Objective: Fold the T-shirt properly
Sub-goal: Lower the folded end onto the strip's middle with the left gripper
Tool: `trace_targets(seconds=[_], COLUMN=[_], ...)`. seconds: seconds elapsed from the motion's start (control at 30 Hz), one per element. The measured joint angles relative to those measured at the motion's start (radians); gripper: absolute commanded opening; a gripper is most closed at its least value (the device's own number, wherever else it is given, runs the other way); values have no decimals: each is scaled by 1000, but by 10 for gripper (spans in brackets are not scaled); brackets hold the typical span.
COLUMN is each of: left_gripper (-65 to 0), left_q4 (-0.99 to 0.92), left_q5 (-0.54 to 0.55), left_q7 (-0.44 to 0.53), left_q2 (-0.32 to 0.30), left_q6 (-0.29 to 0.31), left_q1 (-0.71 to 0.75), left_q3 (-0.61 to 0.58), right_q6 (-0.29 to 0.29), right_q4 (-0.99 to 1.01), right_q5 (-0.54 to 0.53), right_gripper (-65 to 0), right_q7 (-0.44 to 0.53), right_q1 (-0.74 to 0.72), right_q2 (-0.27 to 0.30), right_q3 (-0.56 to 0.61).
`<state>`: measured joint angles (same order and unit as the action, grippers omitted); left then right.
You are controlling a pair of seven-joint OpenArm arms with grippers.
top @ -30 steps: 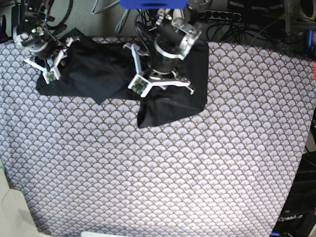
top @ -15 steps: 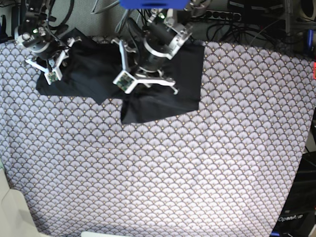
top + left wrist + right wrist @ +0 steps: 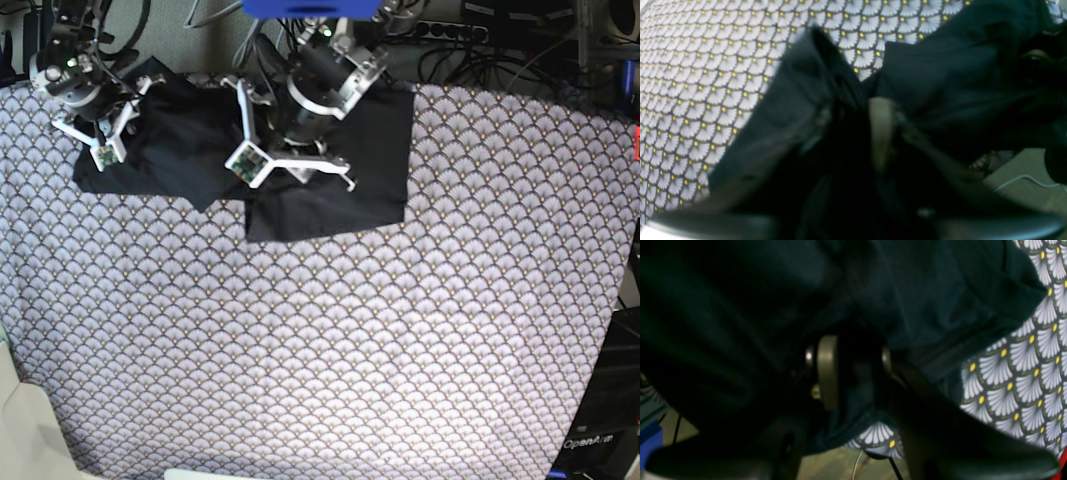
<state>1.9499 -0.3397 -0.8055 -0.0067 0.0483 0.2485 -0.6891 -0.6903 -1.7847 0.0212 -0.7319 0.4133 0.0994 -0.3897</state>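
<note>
Base view: a dark T-shirt (image 3: 340,170) lies crumpled along the top of a fan-patterned tablecloth (image 3: 330,350), upper left to centre. Upper left, the right gripper (image 3: 853,370) hovers over the shirt with its jaws part open. Upper centre, the left gripper (image 3: 853,130) sits over the shirt, jaws spread with cloth bunched between them.

The T-shirt (image 3: 330,190) lies on the tablecloth (image 3: 330,350) along the far edge of the base view, spread from the far-left corner to about the middle; its nearer half of the cloth is bare of it; the left gripper (image 3: 290,150) sits over the shirt's middle part; the right gripper (image 3: 95,120) sits over its left end, well apart from the other; cables (image 3: 450,40) lie behind the table, beyond the far edge.
</note>
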Motion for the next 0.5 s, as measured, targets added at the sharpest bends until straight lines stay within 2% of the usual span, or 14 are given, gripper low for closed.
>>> trace_targets(seconds=[0.1,0.3,0.5], left_gripper=[-412,-412,-412], left_q4=[0,-1,1], left_q5=[11,138,150], left_q7=[-1,2,1], left_q2=[-2,-30,-40], left_q6=[0,4,6], left_q1=[-1,-42,-17], left_q3=[-2,-46,64], right_q6=[0,0,-1], right_q4=[0,0,-10], right_q5=[0,0,-2], right_gripper=[-472,-472,-472], right_q7=[0,0,-3], right_q1=[0,0,1], right_q2=[0,0,10], right_q3=[0,0,0])
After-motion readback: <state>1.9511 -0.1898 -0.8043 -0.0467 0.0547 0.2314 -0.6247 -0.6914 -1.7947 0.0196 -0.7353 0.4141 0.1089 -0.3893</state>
